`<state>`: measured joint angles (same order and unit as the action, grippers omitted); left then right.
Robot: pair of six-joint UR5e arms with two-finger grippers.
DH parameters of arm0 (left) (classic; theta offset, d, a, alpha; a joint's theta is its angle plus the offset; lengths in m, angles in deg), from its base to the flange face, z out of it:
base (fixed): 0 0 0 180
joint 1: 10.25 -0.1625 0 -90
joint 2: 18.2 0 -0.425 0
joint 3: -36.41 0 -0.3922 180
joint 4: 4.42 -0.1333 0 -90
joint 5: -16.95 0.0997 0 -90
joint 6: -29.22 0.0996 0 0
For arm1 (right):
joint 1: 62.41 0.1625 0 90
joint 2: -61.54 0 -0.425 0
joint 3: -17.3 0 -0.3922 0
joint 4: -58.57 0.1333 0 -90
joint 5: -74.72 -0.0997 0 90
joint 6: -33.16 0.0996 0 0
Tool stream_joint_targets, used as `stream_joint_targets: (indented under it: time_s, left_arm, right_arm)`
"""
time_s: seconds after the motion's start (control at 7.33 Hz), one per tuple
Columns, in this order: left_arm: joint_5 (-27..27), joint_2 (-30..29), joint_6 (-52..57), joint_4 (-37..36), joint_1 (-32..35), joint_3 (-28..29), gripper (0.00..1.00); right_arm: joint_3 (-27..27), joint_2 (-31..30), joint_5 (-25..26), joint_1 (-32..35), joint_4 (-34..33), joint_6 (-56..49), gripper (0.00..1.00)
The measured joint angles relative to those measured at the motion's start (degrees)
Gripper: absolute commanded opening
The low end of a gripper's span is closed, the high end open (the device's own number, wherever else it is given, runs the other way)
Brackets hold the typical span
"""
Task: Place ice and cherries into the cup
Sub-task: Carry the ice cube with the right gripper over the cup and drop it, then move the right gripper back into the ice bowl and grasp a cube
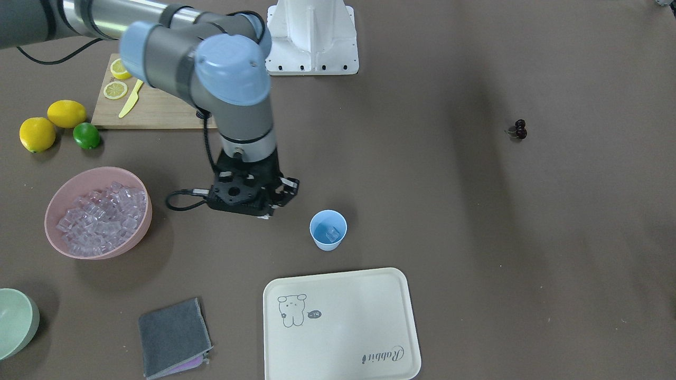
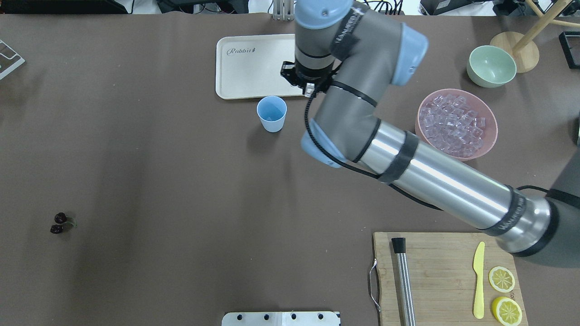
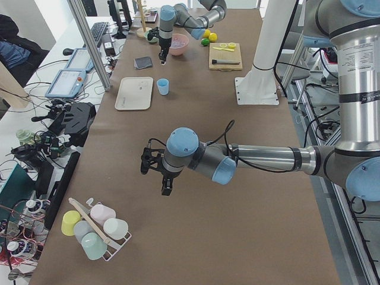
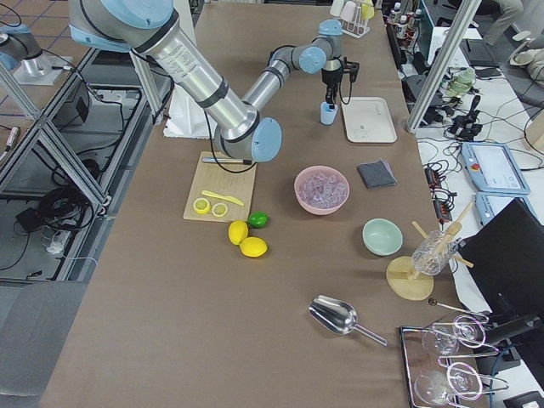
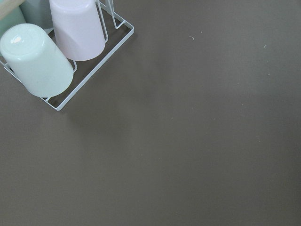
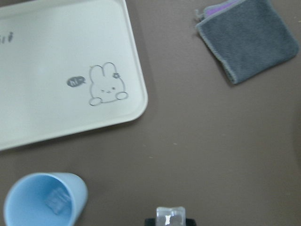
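Note:
The light-blue cup (image 1: 328,229) stands on the brown table near a cream tray, with one ice cube (image 1: 332,234) in it; it also shows in the right wrist view (image 6: 44,200). My right gripper (image 1: 266,214) hangs just beside the cup, and the wrist view shows it shut on a clear ice cube (image 6: 170,216). The pink bowl (image 1: 53,203) holds many ice cubes (image 1: 100,214). The cherries (image 1: 519,130) lie alone far across the table, also seen overhead (image 2: 59,223). My left gripper (image 3: 165,189) shows only in the exterior left view; I cannot tell its state.
A cream tray (image 1: 369,295) lies next to the cup and a grey cloth (image 1: 173,336) beside it. A pale green bowl (image 1: 16,322), two lemons, a lime (image 1: 86,135) and a cutting board (image 1: 158,113) with lemon slices are near. A cup rack (image 5: 70,52) sits to one side of the left wrist.

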<state>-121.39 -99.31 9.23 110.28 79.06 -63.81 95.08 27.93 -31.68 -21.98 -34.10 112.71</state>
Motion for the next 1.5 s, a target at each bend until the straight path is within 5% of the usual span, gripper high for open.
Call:
stream_joint_targets:
  time_s: [0.27,0.55,0.68,0.82,1.23,1.5]
  left_arm:
    - [0.06,-0.09,-0.01,0.0,-0.04,0.39,0.98]
    - [0.03,-0.38,0.12,0.0,-0.07,1.32,0.98]
    - [0.03,-0.47,0.17,0.0,-0.07,1.73,0.98]
    - [0.06,-0.53,0.19,0.0,-0.06,1.94,0.98]
    - [0.05,-0.6,0.17,0.33,-0.02,2.06,0.98]
    - [0.04,-0.28,0.07,1.29,-0.01,2.0,0.98]
  right_arm:
    - [-8.59,5.72,3.9,-2.85,3.37,10.41,0.26]
    - [-10.57,6.08,7.17,-5.12,6.93,13.4,0.36]
    - [-10.8,5.85,7.9,-5.68,7.98,13.63,0.91]
    - [-10.71,5.65,8.2,-5.98,8.41,13.4,0.99]
    - [-5.34,1.44,8.28,-5.96,8.22,7.03,0.97]
    - [7.5,-9.4,6.61,-3.49,5.46,-4.67,0.89]
